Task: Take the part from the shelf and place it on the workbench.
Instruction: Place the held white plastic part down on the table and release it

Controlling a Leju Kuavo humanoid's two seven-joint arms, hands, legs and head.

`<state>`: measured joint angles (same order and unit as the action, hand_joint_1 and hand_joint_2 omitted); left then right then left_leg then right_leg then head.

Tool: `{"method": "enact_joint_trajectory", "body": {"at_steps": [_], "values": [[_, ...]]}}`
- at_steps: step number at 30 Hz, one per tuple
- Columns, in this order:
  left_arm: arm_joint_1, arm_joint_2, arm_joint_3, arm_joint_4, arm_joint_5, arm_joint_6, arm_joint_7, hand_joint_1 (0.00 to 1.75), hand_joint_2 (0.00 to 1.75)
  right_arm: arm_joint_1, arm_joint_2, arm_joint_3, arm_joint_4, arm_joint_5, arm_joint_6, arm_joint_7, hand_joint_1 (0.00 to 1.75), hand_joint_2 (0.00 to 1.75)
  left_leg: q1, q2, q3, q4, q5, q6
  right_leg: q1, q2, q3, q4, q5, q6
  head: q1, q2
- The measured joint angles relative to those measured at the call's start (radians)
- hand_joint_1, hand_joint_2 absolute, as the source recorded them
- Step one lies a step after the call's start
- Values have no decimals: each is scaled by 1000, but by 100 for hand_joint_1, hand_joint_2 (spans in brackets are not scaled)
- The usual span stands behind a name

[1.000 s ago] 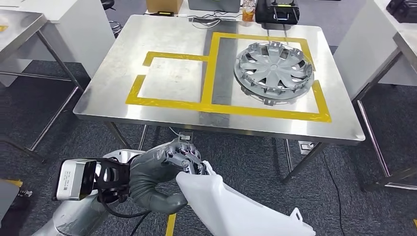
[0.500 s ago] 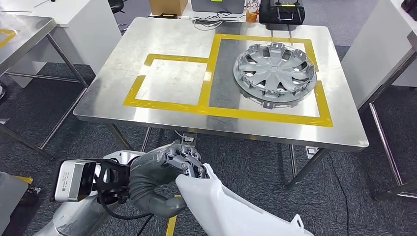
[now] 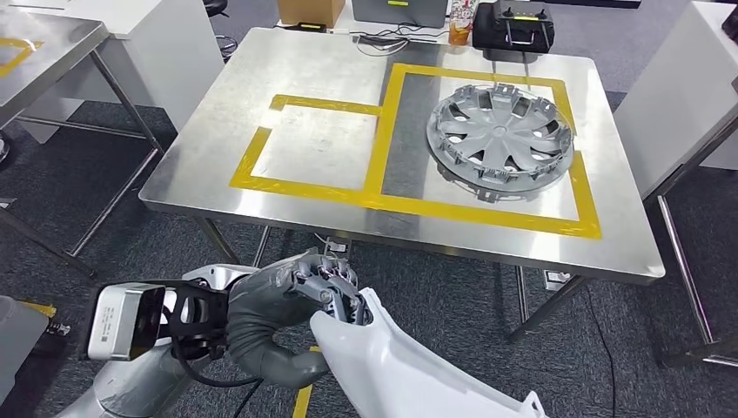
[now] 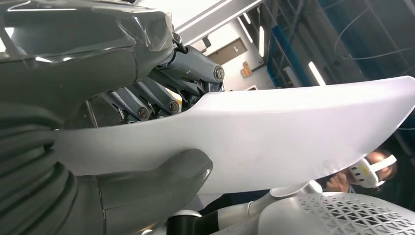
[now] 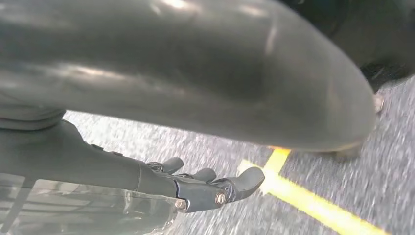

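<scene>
Gripping one end of a white moulded plastic part, the left hand holds it low in front of the robot, above the dark carpeted floor and short of the workbench. The part is long, smooth and curved; in the head view it runs from the hand down toward the lower right, ending near a small tab at its far tip. In the left wrist view the thick grey thumb presses on one face of the part and the darker fingers clamp the opposite face.

The right hand hangs over grey carpet, near a yellow floor stripe; its fingers lie loosely extended and slightly apart, holding nothing.

Ahead, the workbench is a steel table marked with yellow tape into a smaller square on the left and a larger one on the right. A silver wheel cover lies flat inside the larger square. On a white surface beyond the far edge of the table stand a cardboard box, a black case and an orange cup.

In the left wrist view, a person wearing a white headset shows beyond the part.
</scene>
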<state>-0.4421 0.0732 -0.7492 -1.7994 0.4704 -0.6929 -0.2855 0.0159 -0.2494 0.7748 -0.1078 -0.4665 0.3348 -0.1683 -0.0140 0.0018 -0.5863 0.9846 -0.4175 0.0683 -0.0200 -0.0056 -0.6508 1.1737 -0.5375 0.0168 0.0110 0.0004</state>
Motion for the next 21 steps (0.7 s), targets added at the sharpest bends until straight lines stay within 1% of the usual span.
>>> {"method": "enact_joint_trajectory", "body": {"at_steps": [1, 2, 3, 4, 5, 6, 7, 8, 10, 12, 13, 14, 16, 17, 18, 19, 20, 21], "values": [[2, 0, -1, 0, 0, 0, 0, 175, 175, 0, -1, 0, 0, 0, -1, 0, 0, 0, 0, -2, 0, 0, -1, 0, -2, 1, -34, 61, -19, 2, 1, 0], [4, 0, -2, 0, -1, 0, 1, 175, 175, 1, -2, 0, 1, 0, -2, 0, 0, 0, 1, -5, 0, 0, -3, -2, -5, 1, -58, 99, -26, 8, 1, 0], [6, 0, -2, 0, -1, 0, 2, 175, 175, 1, -3, 0, 1, 0, -3, 0, 0, 0, 3, -7, 1, 2, -5, -5, -9, 1, -67, 103, -18, 19, 1, 0], [7, 0, -3, 0, -1, 0, 2, 175, 175, 1, -4, 0, 1, 0, -4, -1, 0, 0, 6, -10, 2, 5, -9, -9, -14, 1, -55, 70, 4, 33, 2, 0], [7, 0, -3, 0, -1, 0, 2, 175, 175, 2, -4, 0, 2, 0, -6, -3, 0, 0, 9, -12, 3, 11, -15, -16, -20, 1, -27, 6, 35, 48, 2, 0], [8, 0, -3, 0, -1, 0, 3, 175, 175, 1, -4, 0, 2, 1, -7, -5, 0, 0, 10, -14, 1, 22, -23, -24, -23, 2, 1, -55, 59, 58, 3, 0], [7, 0, -3, 0, -1, 1, 4, 175, 175, 1, -4, 0, 2, 1, -7, -7, 0, 0, 9, -16, -3, 33, -31, -32, -26, 3, 24, -102, 76, 57, 3, 0], [7, 0, -3, -1, -1, 1, 4, 175, 175, 0, -4, 0, 3, 1, -6, -9, 0, 0, 8, -16, -6, 42, -39, -39, -26, 4, 37, -128, 82, 50, 3, 0], [7, 0, -2, -2, 0, 1, 6, 175, 175, 0, -5, 0, 4, 1, -5, -11, 0, 0, 9, -17, -8, 49, -47, -45, -22, 6, 41, -131, 77, 25, 1, 0], [7, 0, 0, -4, 0, 1, 6, 175, 175, 0, -4, 0, 4, 2, -4, -13, 0, 0, 14, -15, -12, 63, -57, -52, -21, 6, 48, -132, 72, 11, 0, 0], [7, 0, 0, -5, 0, 1, 6, 175, 175, 0, -4, 0, 4, 2, -4, -14, 0, 0, 17, -12, -25, 92, -71, -57, -22, 6, 53, -132, 69, 5, 0, 0], [7, 0, 0, -6, 0, 1, 6, 175, 175, 0, -4, 0, 5, 2, -4, -14, 0, 0, 18, -10, -49, 141, -91, -62, -22, 6, 59, -133, 65, 0, -1, 0], [8, 1, 0, -6, 0, 1, 6, 175, 175, 0, -5, 0, 5, 2, -4, -14, 0, 0, 19, -8, -123, 271, -133, -68, -18, 6, 68, -133, 57, -9, -1, 0], [9, 2, 0, -6, 0, 1, 6, 175, 175, 0, -5, 0, 5, 2, -4, -14, 0, 0, 19, -7, -157, 319, -140, -67, -16, 7, 73, -133, 52, -11, -1, 0], [9, 2, 0, -6, 0, 1, 6, 175, 175, 1, -5, 0, 5, 2, -4, -14, 0, 0, 18, -7, -176, 333, -128, -64, -13, 7, 80, -133, 46, -12, -1, 0], [9, 3, 0, -6, 0, 1, 6, 175, 175, 1, -5, 0, 5, 2, -4, -14, 0, 0, 16, -8, -176, 309, -98, -57, -10, 8, 88, -133, 39, -13, -1, 0], [9, 3, 0, -7, 0, 1, 6, 175, 175, 1, -4, 0, 5, 2, -4, -14, 0, 0, 12, -7, -157, 251, -55, -45, -6, 8, 98, -135, 32, -13, -1, 0], [9, 3, 0, -7, 0, 1, 6, 175, 175, 1, -3, 0, 5, 2, -4, -15, 0, 0, 5, -7, -129, 182, -16, -28, -4, 9, 107, -137, 26, -13, 0, 0]]}}
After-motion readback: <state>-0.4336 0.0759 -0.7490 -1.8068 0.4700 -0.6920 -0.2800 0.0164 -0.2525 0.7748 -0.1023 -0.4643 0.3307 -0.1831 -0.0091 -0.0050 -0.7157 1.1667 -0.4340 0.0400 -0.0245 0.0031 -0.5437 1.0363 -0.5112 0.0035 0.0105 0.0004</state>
